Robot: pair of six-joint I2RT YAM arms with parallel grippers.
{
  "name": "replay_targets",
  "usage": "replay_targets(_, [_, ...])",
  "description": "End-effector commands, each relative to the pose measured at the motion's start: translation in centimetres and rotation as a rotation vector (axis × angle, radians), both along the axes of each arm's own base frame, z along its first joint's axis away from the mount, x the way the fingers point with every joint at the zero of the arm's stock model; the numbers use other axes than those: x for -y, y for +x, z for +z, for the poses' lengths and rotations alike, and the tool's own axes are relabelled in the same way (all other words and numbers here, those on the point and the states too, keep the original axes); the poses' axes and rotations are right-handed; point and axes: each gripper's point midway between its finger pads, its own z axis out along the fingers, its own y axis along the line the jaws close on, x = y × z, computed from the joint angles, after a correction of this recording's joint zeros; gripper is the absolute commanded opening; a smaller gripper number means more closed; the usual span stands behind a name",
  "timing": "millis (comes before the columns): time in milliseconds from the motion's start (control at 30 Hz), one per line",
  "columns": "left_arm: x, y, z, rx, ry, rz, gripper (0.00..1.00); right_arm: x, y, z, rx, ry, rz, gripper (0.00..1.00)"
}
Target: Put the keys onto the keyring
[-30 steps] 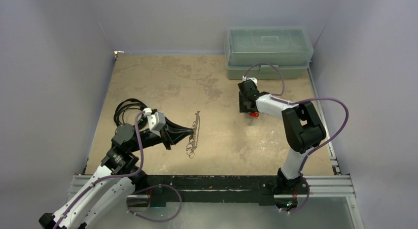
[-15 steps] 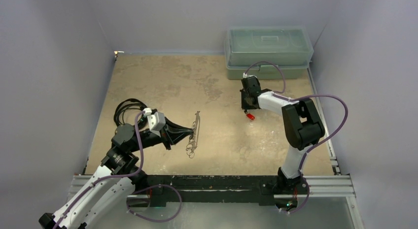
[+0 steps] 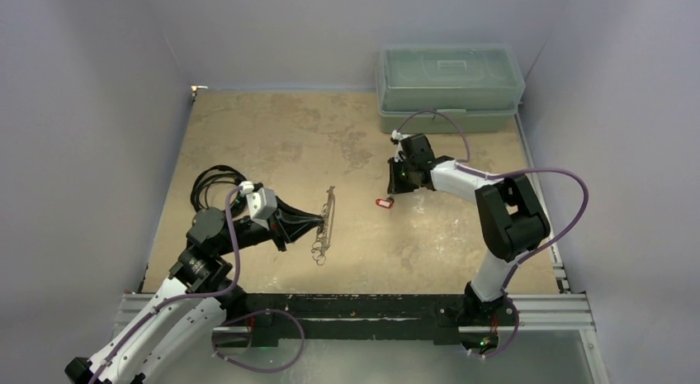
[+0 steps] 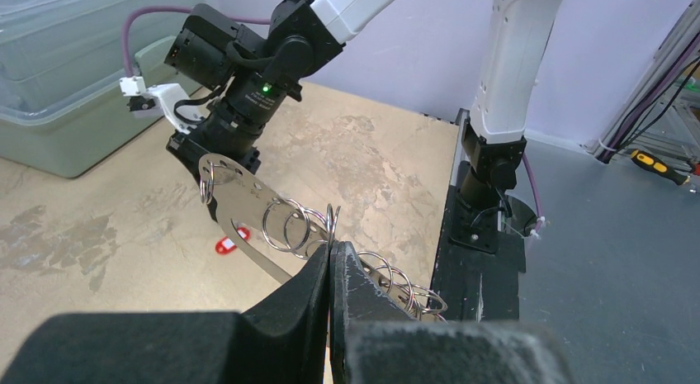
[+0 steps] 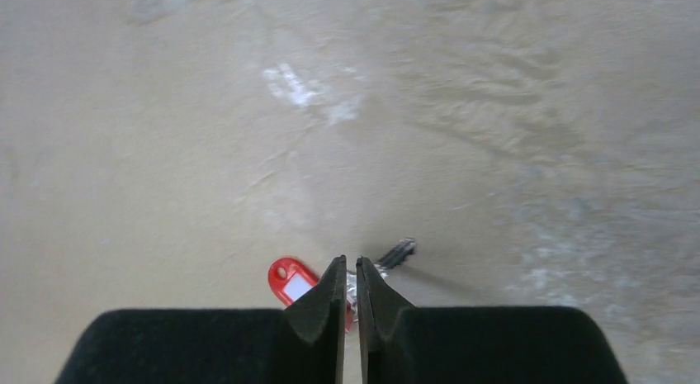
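The keyring (image 3: 323,223), a flat silver oval plate with several silver wire rings, is pinched in my shut left gripper (image 3: 319,222) and held above the table; it also shows in the left wrist view (image 4: 248,204) past my gripper (image 4: 330,250). The key (image 3: 383,203), silver with a red head, hangs at the tips of my right gripper (image 3: 394,192). In the right wrist view my gripper (image 5: 351,267) is closed on the silver part, with the red head (image 5: 289,281) to the left. The left wrist view shows the key (image 4: 223,246) behind the plate.
A lidded translucent green bin (image 3: 450,87) stands at the back right. A coiled black cable (image 3: 210,182) lies behind my left arm. The grey side walls close in the tan table (image 3: 272,136). The right arm's base post (image 4: 495,111) stands on the black front rail.
My right gripper has swung left toward the table's middle, and the red key has moved left with it. The left arm and keyring have not moved.
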Motion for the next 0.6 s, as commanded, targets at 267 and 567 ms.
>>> replay_targets(267, [-0.2, 0.1, 2.6, 0.059, -0.043, 0.014, 0.00, -2.8, -1.0, 5.0, 0.055, 0.148, 0.009, 0.66])
replay_targets(567, [-0.2, 0.2, 2.5, 0.055, -0.040, 0.015, 0.00, -2.2, -3.3, 5.5, 0.084, 0.145, -0.041, 0.64])
